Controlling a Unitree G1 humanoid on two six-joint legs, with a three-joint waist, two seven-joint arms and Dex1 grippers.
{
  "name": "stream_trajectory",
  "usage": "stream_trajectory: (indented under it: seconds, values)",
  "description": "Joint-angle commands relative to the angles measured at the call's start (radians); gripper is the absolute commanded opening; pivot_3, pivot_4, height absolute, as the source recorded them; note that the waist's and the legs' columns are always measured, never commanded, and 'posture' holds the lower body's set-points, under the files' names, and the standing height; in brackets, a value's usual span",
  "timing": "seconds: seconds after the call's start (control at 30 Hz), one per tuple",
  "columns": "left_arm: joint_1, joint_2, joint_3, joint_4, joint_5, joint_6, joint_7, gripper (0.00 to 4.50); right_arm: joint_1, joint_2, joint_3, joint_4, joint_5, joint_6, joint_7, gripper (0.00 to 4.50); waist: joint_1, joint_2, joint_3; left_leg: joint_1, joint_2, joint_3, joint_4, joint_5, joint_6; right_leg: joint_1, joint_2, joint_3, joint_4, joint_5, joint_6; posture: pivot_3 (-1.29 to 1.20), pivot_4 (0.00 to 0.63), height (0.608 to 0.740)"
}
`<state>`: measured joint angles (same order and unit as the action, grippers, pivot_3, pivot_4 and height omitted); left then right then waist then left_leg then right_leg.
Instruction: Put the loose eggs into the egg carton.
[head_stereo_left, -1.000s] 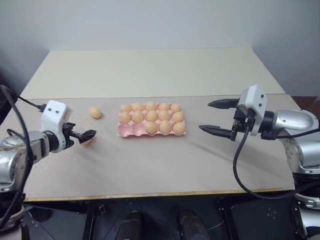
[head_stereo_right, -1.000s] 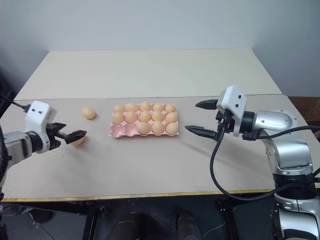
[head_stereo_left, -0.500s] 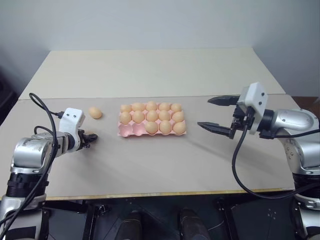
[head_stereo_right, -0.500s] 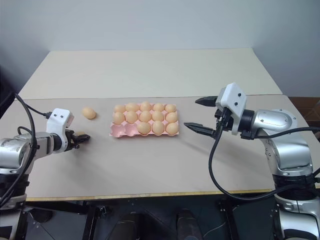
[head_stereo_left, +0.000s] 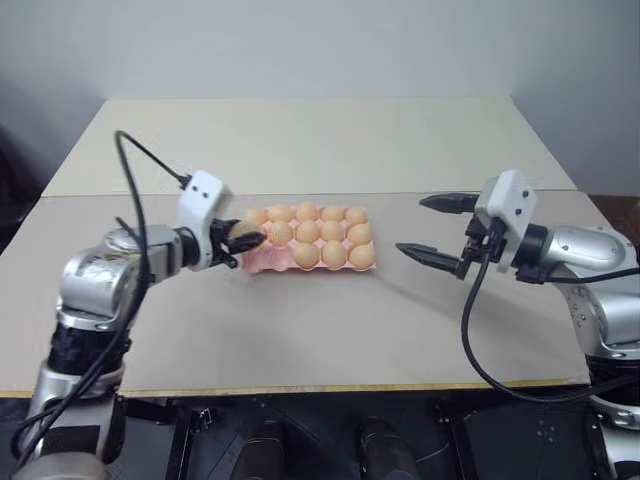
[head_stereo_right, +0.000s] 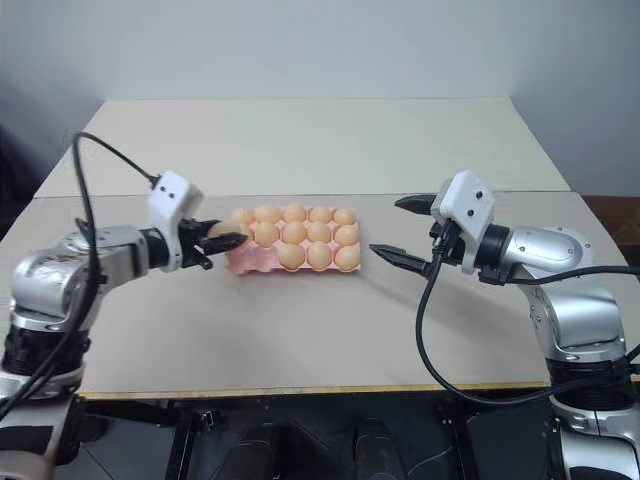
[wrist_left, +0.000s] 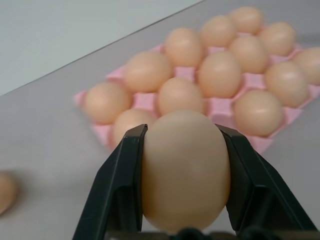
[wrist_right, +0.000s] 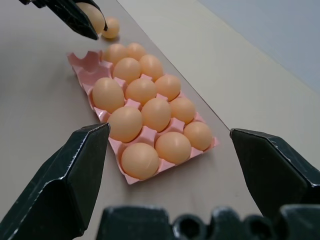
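Left gripper jaws clenched on one egg, held at egg carton left end, likely for an empty front cup | right gripper jaws spread wide, idle beside carton | other loose egg on counter | empty cups partly hidden

Two head cameras sit side by side, looking forward and down at the wide beige worktop from high up. Each wrist camera looks along its own black jaws from very close. All four see the flat pink moulded egg tray.
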<state>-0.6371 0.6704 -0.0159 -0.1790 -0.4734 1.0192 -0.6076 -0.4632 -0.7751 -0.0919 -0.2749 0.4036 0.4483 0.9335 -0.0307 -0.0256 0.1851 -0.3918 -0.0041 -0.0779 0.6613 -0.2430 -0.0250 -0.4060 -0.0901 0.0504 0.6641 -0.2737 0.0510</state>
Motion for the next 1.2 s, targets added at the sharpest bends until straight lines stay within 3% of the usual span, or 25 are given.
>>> stream_trajectory:
  seconds: [0.03, 0.23, 0.5, 0.53, 0.7, 0.8, 1.0, 1.2]
  values:
    - [-0.050, -0.023, -0.040, 0.038, 0.020, -0.041, -0.030, 1.74, -0.004, -0.021, -0.033, -0.041, -0.002, -0.007, -0.020, 4.50, -0.002, 0.000, 0.000, 0.000, 0.000, 0.000, 0.000, 0.000, 0.000, 0.000, 0.000, 0.000, 0.000, 0.000, 0.000, 0.00, 0.150, 0.740]
    - [-0.078, -0.047, -0.114, 0.082, 0.041, -0.063, -0.084, 1.74, 0.016, -0.030, -0.039, -0.061, -0.001, 0.001, -0.045, 4.50, -0.007, 0.000, 0.000, 0.000, 0.000, 0.000, 0.000, 0.000, 0.000, 0.000, 0.000, 0.000, 0.000, 0.000, 0.000, 0.00, 0.150, 0.740]
    - [-0.089, -0.039, -0.097, 0.096, 0.073, -0.093, -0.087, 4.36, 0.023, -0.017, -0.058, -0.059, 0.014, 0.028, -0.111, 4.50, -0.008, 0.000, 0.000, 0.000, 0.000, 0.000, 0.000, 0.000, 0.000, 0.000, 0.000, 0.000, 0.000, 0.000, 0.000, 0.00, 0.150, 0.740]
    - [-0.090, -0.031, -0.082, 0.091, 0.069, -0.097, -0.094, 4.49, 0.023, -0.018, -0.056, -0.058, 0.011, 0.024, -0.115, 4.50, -0.008, 0.000, 0.000, 0.000, 0.000, 0.000, 0.000, 0.000, 0.000, 0.000, 0.000, 0.000, 0.000, 0.000, 0.000, 0.00, 0.150, 0.740]
    - [-0.086, 0.007, 0.017, 0.080, 0.052, -0.154, -0.117, 4.49, 0.016, -0.021, -0.046, -0.049, 0.007, 0.009, -0.117, 4.50, -0.009, 0.000, 0.000, 0.000, 0.000, 0.000, 0.000, 0.000, 0.000, 0.000, 0.000, 0.000, 0.000, 0.000, 0.000, 0.00, 0.150, 0.740]
    - [-0.045, 0.085, 0.101, 0.076, 0.042, -0.214, -0.170, 4.49, 0.010, -0.023, -0.041, -0.041, 0.005, -0.002, -0.105, 4.50, -0.014, 0.000, 0.000, 0.000, 0.000, 0.000, 0.000, 0.000, 0.000, 0.000, 0.001, 0.000, 0.000, 0.000, 0.000, 0.00, 0.150, 0.740]
    - [0.199, 0.269, 0.357, 0.053, -0.006, -0.379, -0.352, 4.49, 0.018, -0.032, -0.039, -0.015, 0.003, -0.034, -0.067, 4.50, -0.018, 0.000, 0.000, 0.001, 0.001, 0.000, -0.001, 0.000, 0.000, 0.000, 0.001, 0.001, 0.000, 0.000, 0.000, 0.00, 0.150, 0.740]
    - [0.555, 0.322, 0.657, -0.018, -0.063, -0.438, -0.515, 4.49, 0.034, -0.032, -0.059, 0.000, 0.039, -0.038, -0.018, 4.50, -0.011, 0.000, 0.000, 0.001, 0.001, 0.000, 0.000, 0.000, 0.000, 0.000, 0.000, 0.000, -0.001, 0.000, 0.000, 0.00, 0.150, 0.740]
